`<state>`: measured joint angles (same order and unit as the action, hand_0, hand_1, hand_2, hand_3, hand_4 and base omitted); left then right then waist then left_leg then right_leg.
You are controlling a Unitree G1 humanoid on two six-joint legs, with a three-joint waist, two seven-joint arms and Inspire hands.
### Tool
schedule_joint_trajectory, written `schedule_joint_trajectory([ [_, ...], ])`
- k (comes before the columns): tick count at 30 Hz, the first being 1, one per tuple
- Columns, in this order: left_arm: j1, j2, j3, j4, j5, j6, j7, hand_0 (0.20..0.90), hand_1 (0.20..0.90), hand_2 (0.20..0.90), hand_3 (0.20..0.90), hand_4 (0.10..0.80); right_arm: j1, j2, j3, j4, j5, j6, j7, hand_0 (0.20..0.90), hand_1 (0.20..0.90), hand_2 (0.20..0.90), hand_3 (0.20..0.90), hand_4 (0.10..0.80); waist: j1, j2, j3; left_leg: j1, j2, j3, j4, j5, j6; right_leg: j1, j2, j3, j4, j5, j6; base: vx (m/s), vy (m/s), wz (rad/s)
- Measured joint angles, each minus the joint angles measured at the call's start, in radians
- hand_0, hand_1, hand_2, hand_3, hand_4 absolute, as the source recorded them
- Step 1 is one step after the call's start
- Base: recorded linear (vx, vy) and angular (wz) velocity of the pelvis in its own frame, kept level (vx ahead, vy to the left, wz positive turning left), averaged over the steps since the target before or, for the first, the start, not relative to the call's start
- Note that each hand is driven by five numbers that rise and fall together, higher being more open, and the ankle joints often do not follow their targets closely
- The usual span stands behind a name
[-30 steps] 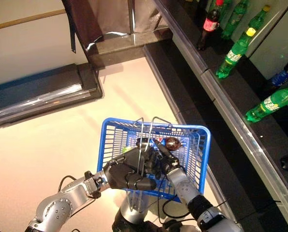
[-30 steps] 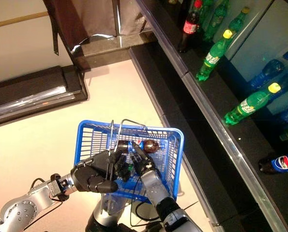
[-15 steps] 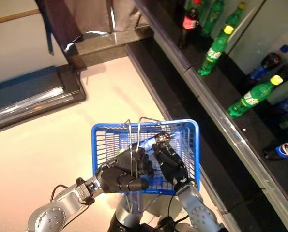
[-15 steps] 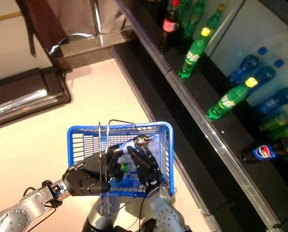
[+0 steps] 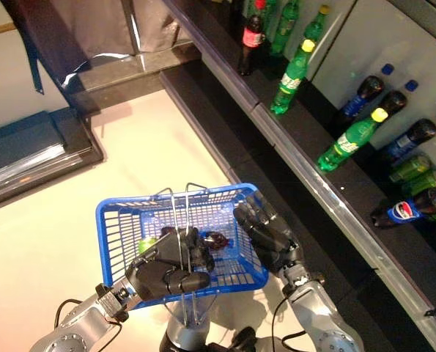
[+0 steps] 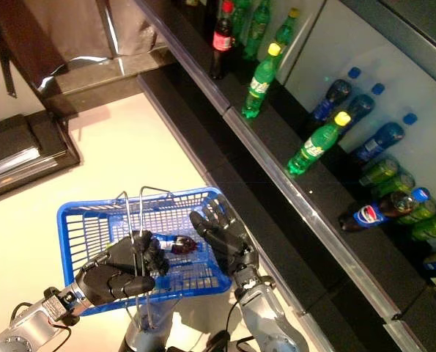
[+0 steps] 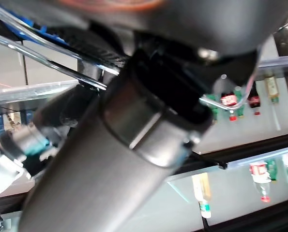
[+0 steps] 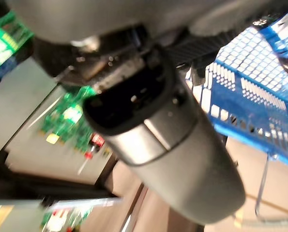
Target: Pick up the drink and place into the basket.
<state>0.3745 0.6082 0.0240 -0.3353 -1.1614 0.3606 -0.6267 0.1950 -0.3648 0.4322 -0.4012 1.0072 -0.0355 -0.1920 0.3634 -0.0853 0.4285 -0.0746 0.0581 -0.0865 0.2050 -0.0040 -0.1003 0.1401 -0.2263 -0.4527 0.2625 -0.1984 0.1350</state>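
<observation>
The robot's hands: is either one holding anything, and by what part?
The left hand grips the blue basket by its wire handles. The right hand is open, holding nothing.

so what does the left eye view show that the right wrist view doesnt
The left eye view shows the left hand curled round the basket's wire handles, the right hand open at the basket's right rim, and the row of bottles on the shelf. Only the right wrist view shows the basket's mesh from very close, past the right hand's dark bulk. Both show the blue basket, the dark drink bottle lying inside it, and green bottles on shelving.
</observation>
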Motion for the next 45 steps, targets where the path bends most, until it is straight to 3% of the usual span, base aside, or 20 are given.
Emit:
schedule_joint_trajectory([
  [6,0.014,-0.060,-0.005,0.050,0.024,-0.052,0.144,0.300,0.300,0.300,0.200,0.100,0.004,-0.025,-0.003,-0.039,-0.009,0.015,0.107,0.900,0.900,0.900,0.900,0.800,-0.042,-0.012,-0.033,0.040,0.001,0.045,-0.048,0.016,0.012,0.015,-0.003,0.033,-0.039,0.028,0.007,0.014,0.040,-0.15],
  [13,0.023,-0.135,-0.007,0.288,0.100,-0.162,0.322,0.300,0.300,0.300,0.200,0.100,0.109,-0.035,-0.062,-0.024,-0.047,0.036,0.168,0.900,0.900,0.900,0.900,0.800,-0.152,-0.002,-0.127,0.087,0.004,0.115,-0.108,0.031,0.028,0.019,-0.002,0.106,-0.117,0.081,0.019,-0.057,0.046,-0.28],
  [19,0.053,-0.188,-0.014,0.441,0.121,-0.267,0.379,0.300,0.300,0.300,0.200,0.100,0.199,-0.050,-0.169,0.155,-0.113,0.071,0.211,0.900,0.900,0.900,0.900,0.800,-0.242,0.005,-0.203,0.115,0.015,0.183,-0.190,0.059,0.033,0.002,0.016,0.172,-0.176,0.123,0.018,-0.109,0.016,-0.35],
  [21,0.039,-0.232,-0.012,0.551,0.122,-0.328,0.393,0.300,0.300,0.300,0.200,0.100,0.198,-0.052,-0.176,0.255,-0.158,0.081,0.232,0.900,0.900,0.900,0.900,0.800,-0.266,0.014,-0.227,0.128,0.021,0.213,-0.214,0.065,0.033,-0.005,0.017,0.196,-0.199,0.139,0.017,-0.105,0.021,-0.36],
  [24,-0.004,-0.275,-0.005,0.695,0.132,-0.355,0.471,0.300,0.300,0.300,0.200,0.100,0.206,-0.058,-0.177,0.376,-0.226,0.116,0.228,0.900,0.900,0.900,0.900,0.800,-0.292,0.027,-0.243,0.127,0.026,0.217,-0.229,0.072,0.030,-0.009,0.027,0.210,-0.220,0.151,0.014,-0.076,0.029,-0.12],
  [32,-0.061,-0.302,-0.006,0.870,0.123,-0.388,0.532,0.300,0.300,0.300,0.200,0.100,0.133,0.021,-0.153,0.602,-0.351,0.126,0.142,0.900,0.900,0.900,0.900,0.800,-0.286,0.032,-0.258,0.130,0.023,0.216,-0.246,0.083,0.030,-0.005,0.029,0.209,-0.235,0.162,0.014,-0.059,0.045,0.02],
  [35,-0.084,-0.318,-0.008,0.931,0.128,-0.393,0.533,0.300,0.300,0.300,0.200,0.100,0.097,0.051,-0.144,0.734,-0.432,0.125,0.073,0.900,0.900,0.900,0.900,0.800,-0.288,0.040,-0.281,0.129,0.005,0.200,-0.264,0.092,0.037,0.007,0.030,0.213,-0.251,0.163,0.021,-0.069,-0.005,0.23],
  [39,-0.147,-0.324,-0.046,1.016,0.174,-0.399,0.550,0.300,0.300,0.300,0.200,0.100,0.087,0.061,-0.140,0.857,-0.460,0.126,-0.018,0.900,0.900,0.900,0.900,0.800,-0.334,0.053,-0.288,0.106,-0.017,0.085,-0.291,0.131,0.047,0.035,0.061,0.326,-0.247,0.107,0.014,-0.074,-0.043,0.87],
  [41,-0.151,-0.329,-0.047,1.042,0.174,-0.413,0.554,0.300,0.300,0.300,0.200,0.100,0.070,0.067,-0.140,0.918,-0.465,0.123,-0.030,0.900,0.900,0.900,0.900,0.800,-0.338,0.066,-0.289,0.092,-0.009,0.048,-0.291,0.142,0.039,0.037,0.086,0.348,-0.250,0.095,0.001,-0.109,-0.070,0.49],
  [45,-0.154,-0.395,0.025,1.132,0.160,-0.440,0.559,0.300,0.300,0.300,0.200,0.100,0.010,0.084,-0.144,1.095,-0.542,0.116,-0.030,0.900,0.900,0.900,0.900,0.800,-0.314,0.100,-0.292,0.084,0.028,0.044,-0.291,0.154,0.023,0.032,0.123,0.342,-0.252,0.100,-0.019,-0.128,-0.019,0.10],
])
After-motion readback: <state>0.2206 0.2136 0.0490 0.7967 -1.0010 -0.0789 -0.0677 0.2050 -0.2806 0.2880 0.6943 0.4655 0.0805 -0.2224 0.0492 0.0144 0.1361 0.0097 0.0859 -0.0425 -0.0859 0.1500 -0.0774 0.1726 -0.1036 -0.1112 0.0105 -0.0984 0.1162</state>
